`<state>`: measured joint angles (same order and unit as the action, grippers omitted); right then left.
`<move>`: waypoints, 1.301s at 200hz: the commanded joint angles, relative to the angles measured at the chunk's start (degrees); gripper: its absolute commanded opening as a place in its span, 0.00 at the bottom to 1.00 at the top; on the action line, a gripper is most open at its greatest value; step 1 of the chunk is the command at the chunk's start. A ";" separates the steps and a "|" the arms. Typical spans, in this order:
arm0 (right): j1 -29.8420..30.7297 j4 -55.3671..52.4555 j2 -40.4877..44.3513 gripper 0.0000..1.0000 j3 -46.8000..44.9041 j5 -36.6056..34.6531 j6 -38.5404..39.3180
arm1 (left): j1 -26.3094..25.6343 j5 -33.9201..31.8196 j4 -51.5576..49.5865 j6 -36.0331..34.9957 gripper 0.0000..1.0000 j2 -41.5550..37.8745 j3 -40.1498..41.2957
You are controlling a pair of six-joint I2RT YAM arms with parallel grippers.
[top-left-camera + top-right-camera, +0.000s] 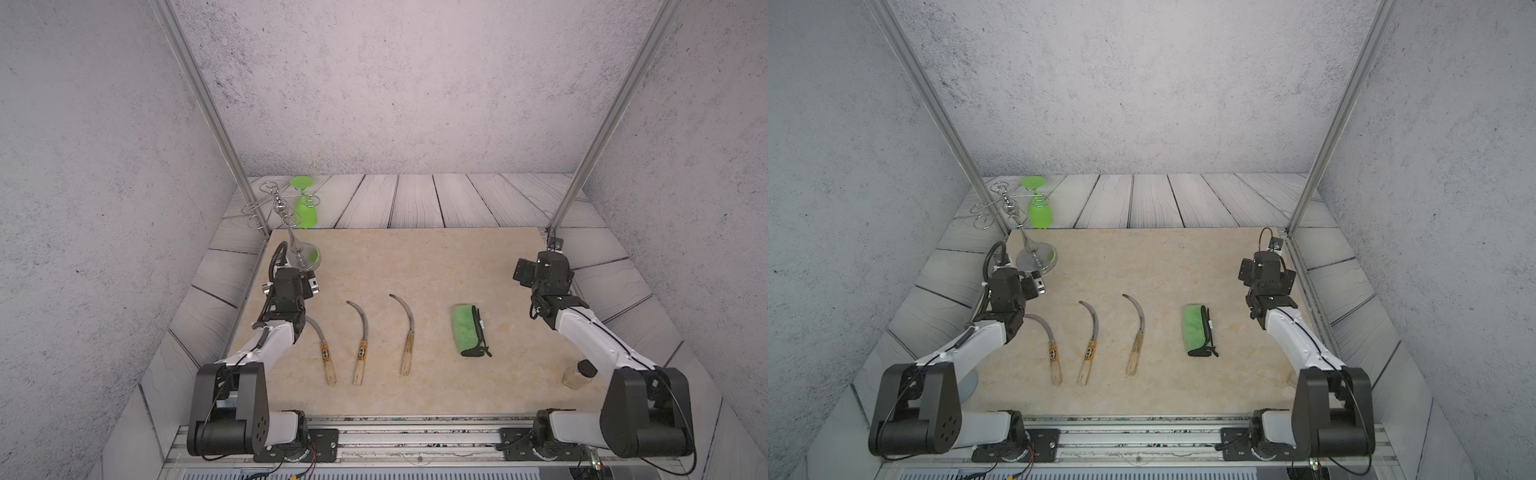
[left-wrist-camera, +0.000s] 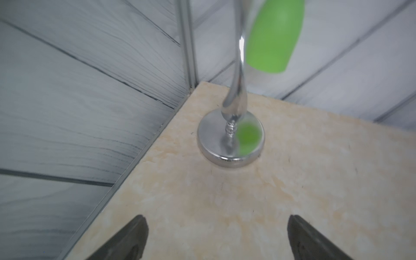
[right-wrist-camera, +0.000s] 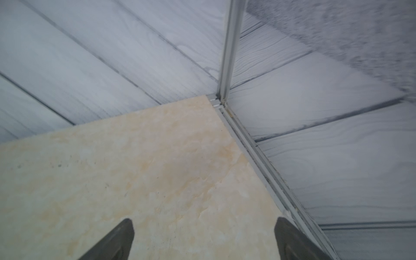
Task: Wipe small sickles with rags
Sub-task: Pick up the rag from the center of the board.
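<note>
Nearest to the front, beside the base of the right arm (image 1: 582, 332), a small jar (image 1: 578, 374) with a dark lid stands at the edge of the bench (image 1: 415, 257), partly hidden by the arm.

A little farther in, the three small sickles lie flat in a row, handles toward the front and blades curving away. The left sickle (image 1: 327, 361) and the middle sickle (image 1: 360, 353) carry orange bands, and the right sickle (image 1: 407, 353) is plain. The tip of the left blade goes under the forearm of the left arm (image 1: 274, 332). The rag (image 1: 467, 330) lies folded just to the right of the plain sickle, apart from it, between it and the right arm.

I judge that the wiping has not yet begun: nothing is lifted and all three blades are to be done. The left jaws are spread wide with only bare bench between them, and the right jaws are the same.

For room, the gaps between the sickles are narrow but clear, and the rag has free bench around it. Beyond the row there is a wide open area up to the far edge.

Farther back it is tighter. The left jaws point at the round base of a chrome stand (image 2: 230, 141), which is near them, close to the far left corner. A green glass (image 2: 274, 36) hangs upside down on it. The right jaws face the far right corner, where the bench ends at a metal rail and an upright post (image 3: 227, 56). There is little room there.
</note>
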<state>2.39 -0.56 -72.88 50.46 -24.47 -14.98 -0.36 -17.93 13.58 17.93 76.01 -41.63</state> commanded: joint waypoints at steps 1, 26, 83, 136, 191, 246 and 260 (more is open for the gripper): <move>-0.27 -21.13 5.79 0.99 -0.11 0.89 -8.75 | 1.82 -0.93 -18.94 17.39 1.00 -0.66 -2.19; -0.18 -30.32 9.70 0.99 1.96 13.01 -8.95 | 1.49 16.44 -19.77 15.20 1.00 -1.98 -2.05; 0.63 -44.67 7.83 0.99 4.77 31.83 -7.10 | -15.91 9.03 -35.05 14.69 1.00 -10.46 -2.77; 4.38 -47.73 -0.27 0.98 5.19 37.01 -3.61 | -28.94 8.67 -43.67 17.50 1.00 -19.43 -0.27; 6.83 -44.51 -8.23 0.91 5.65 38.93 -2.45 | -38.46 7.62 -47.29 19.50 1.00 -23.09 0.40; 9.30 -41.77 -16.32 0.87 7.33 40.50 -1.92 | -41.97 8.17 -49.00 22.12 1.00 -20.30 1.09; 9.97 -41.47 -18.28 0.87 8.34 40.49 -1.92 | -42.33 8.52 -49.02 22.44 1.00 -20.09 1.37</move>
<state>11.38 -43.00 -87.77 56.55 15.03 -17.67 -41.95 -8.78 -33.69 38.15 55.55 -41.39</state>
